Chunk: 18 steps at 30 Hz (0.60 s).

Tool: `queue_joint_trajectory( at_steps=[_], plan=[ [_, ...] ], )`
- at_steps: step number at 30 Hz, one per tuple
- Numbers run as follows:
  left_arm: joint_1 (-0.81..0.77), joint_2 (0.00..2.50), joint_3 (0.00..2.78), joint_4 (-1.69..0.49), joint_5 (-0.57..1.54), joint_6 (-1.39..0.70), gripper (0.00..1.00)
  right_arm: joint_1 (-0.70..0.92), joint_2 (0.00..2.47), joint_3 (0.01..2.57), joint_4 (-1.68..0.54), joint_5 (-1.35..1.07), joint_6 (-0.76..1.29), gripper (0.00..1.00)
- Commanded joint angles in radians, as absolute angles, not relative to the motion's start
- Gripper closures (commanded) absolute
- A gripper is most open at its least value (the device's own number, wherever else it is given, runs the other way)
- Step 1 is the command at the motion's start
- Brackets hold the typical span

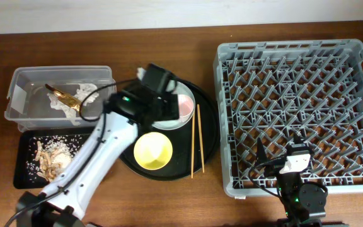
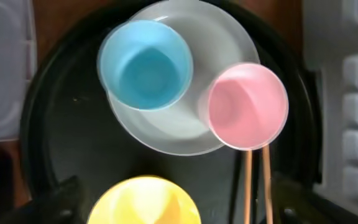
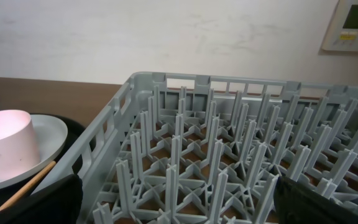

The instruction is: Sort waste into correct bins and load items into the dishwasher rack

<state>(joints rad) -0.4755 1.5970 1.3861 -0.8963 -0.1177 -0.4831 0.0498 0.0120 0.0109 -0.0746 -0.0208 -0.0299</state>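
Above the plate (image 2: 166,134), left hand (image 1: 159,94), jaws apart.

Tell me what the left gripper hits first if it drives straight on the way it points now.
Most likely the small blue cup or the plate it stands on: the open left gripper points down over them. Depth is unclear, so I cannot tell which comes first.

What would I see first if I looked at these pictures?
The big grey dishwasher rack on the right grabs your eye first, full of upright pegs. Next come the bright dishes on the round black tray in the middle: a yellow bowl, plus a blue cup and a pink cup sitting on a pale plate.
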Motion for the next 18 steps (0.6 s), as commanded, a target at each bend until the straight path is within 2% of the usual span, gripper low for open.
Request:
queue_joint_trajectory(
  at_steps=[1,3,7,18],
  plan=[
    [-0.366,1.586,1.403,-0.903,0.05,-0.474,0.01,0.044,0.008,0.006,-0.079,-0.022,-0.029,0.02],
    [-0.263,1.586,1.403,-0.904,0.12,-0.474,0.01,0.044,0.008,0.006,-0.079,-0.022,-0.029,0.02],
    [-0.153,1.586,1.403,-0.926,0.135,-0.474,0.01,0.044,0.008,0.006,-0.079,-0.022,-0.029,0.02],
    [-0.143,1.586,1.403,-0.926,0.135,-0.474,0.01,0.044,0.008,0.006,-0.079,-0.022,-0.029,0.02]
  ],
)
